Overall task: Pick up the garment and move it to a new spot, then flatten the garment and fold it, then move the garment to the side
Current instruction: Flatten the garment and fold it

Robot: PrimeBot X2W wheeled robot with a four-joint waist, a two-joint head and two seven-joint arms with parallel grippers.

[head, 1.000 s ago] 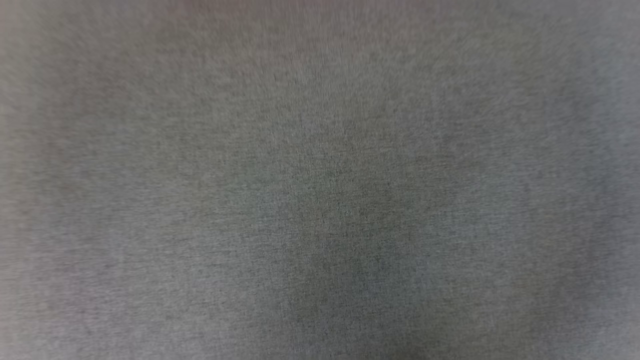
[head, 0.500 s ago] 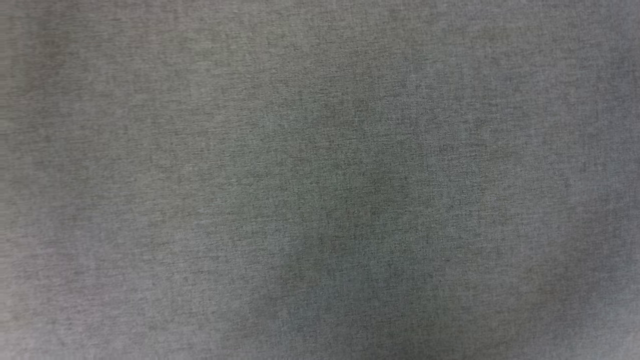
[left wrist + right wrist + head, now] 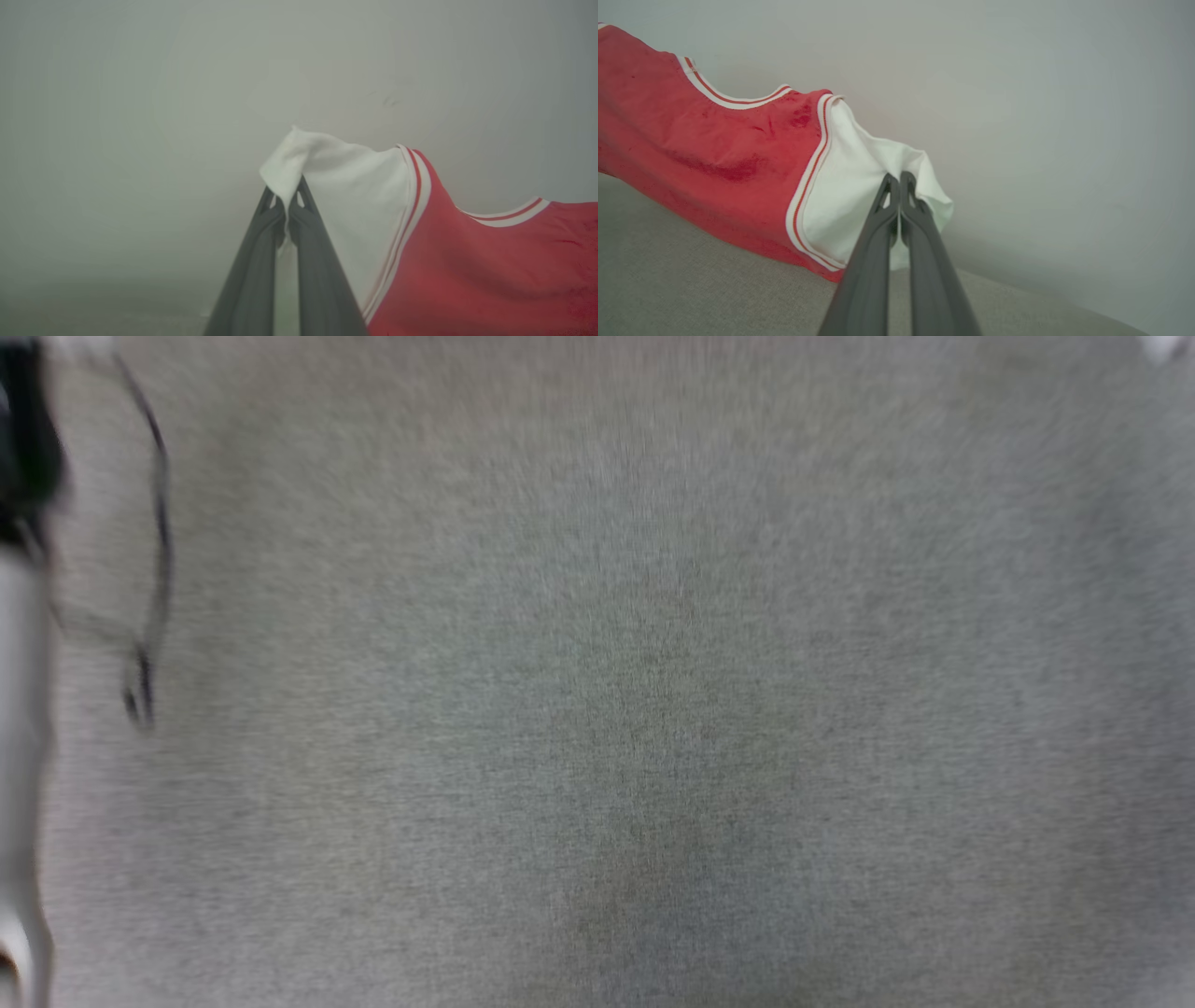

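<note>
Two grippers: your left gripper (image 3: 286,210) is clamped shut on the tip of one white sleeve (image 3: 355,196); your right gripper (image 3: 900,179) is pinched shut on the other white sleeve (image 3: 850,186).
Garment: the garment (image 3: 467,261) hangs stretched between those two holds, its red body sagging in the middle above the grey woven surface (image 3: 691,280). You cannot tell whether its lower edge brushes that surface.
Slip risk: each hold looks like a thin pinch near a sleeve's edge. Spread your arms wider or swing fast, and a sleeve could slide out and drop that half in a heap.
Bunching risk: lower the two ends unevenly, and the sagging middle would likely land first and fold under itself, which makes flattening harder.
Sight risk: your head view is smeared, so you would probably be placing by the wrist views.
Changed since earlier: the earlier head pictures gave you bare grey weave. Now a pale forearm (image 3: 19,728), a dark part above it and a thin black cable (image 3: 161,523) sit at the left edge. The blur suggests the camera itself has shifted.
</note>
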